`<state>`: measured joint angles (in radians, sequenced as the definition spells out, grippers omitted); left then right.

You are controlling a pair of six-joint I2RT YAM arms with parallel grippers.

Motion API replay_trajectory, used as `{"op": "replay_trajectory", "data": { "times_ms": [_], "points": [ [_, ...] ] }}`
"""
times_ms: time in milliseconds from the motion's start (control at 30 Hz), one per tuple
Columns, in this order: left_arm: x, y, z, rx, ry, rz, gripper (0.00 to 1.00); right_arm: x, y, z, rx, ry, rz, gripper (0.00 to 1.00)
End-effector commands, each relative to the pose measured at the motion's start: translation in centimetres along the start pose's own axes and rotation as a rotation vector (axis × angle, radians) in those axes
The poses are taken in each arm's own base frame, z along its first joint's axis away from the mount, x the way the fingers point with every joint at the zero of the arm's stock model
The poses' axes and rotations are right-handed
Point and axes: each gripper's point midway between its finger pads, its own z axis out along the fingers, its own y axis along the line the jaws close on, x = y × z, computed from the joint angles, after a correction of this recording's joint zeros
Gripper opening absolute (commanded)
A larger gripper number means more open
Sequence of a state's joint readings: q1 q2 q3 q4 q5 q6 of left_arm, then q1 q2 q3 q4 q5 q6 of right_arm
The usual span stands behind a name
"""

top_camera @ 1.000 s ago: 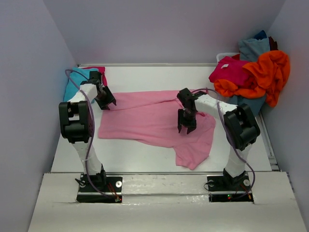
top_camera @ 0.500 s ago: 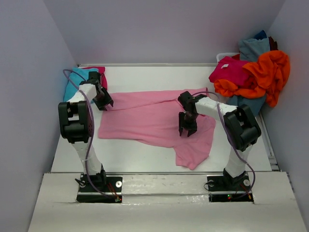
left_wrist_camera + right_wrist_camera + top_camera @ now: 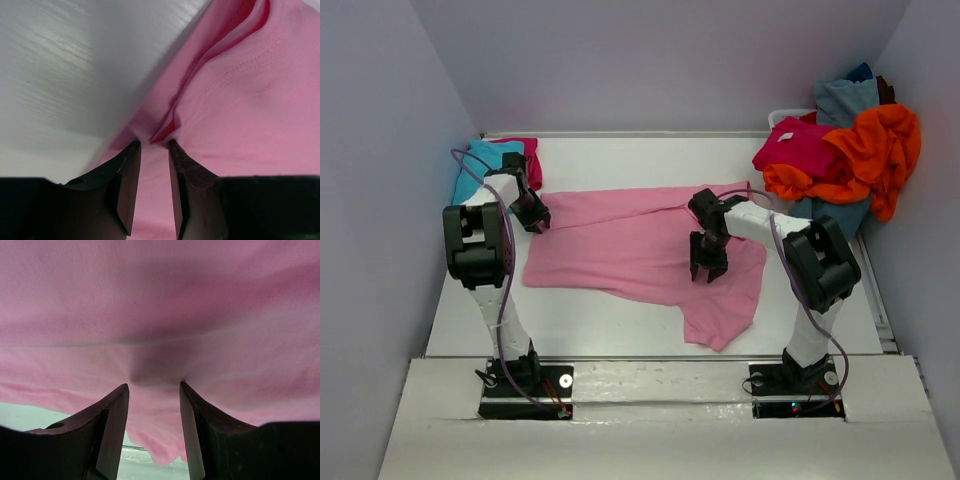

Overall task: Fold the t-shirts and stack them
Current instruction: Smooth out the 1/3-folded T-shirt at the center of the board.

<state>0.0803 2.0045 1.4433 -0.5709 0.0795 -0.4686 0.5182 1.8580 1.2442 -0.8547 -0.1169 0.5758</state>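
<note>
Pink shirt (image 3: 630,250): it lies spread across the middle of the desk (image 3: 620,165), mostly flat, with one part hanging toward the near edge on the right side. I see the left gripper (image 3: 535,218) at the shirt's far left corner, close to the left edge of the desk. In the left wrist view its jaws stand apart with a narrow gap, tips down on the cloth where a raised fold runs up to them. The fold is not pinched between the tips. The right gripper (image 3: 708,268) points down onto the right part of the shirt. In the right wrist view its jaws stand apart, and the cloth lies smooth between the tips. Nothing is clamped there. A strip of bare desk shows below the shirt's hem in that view. The turquoise shirt (image 3: 480,165) lies in the far left corner, just beyond the left gripper. The magenta shirt (image 3: 800,145), orange shirt (image 3: 880,150) and grey-blue shirt (image 3: 845,100) are heaped together at the far right corner, apart from the pink shirt.
</note>
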Motion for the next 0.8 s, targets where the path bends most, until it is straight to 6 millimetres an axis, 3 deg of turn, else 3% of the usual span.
{"op": "replay_trajectory", "data": {
  "times_ms": [0, 333, 533, 767],
  "points": [
    [-1.1, -0.9, -0.6, 0.025, -0.019, 0.004, 0.41, -0.6, 0.5, -0.5, -0.027, -0.025, -0.021, 0.51],
    [-2.4, -1.6, -0.8, 0.037, -0.037, 0.01, 0.39, -0.7, 0.5, -0.1, -0.018, -0.016, -0.022, 0.5],
    [-2.3, -1.3, -0.5, 0.037, -0.027, 0.002, 0.3, -0.6, 0.3, 0.1, -0.008, -0.01, -0.022, 0.49],
    [-2.3, -1.3, -0.3, 0.038, -0.023, 0.005, 0.21, -0.4, 0.1, 0.6, -0.001, 0.006, -0.02, 0.37]
  ]
}}
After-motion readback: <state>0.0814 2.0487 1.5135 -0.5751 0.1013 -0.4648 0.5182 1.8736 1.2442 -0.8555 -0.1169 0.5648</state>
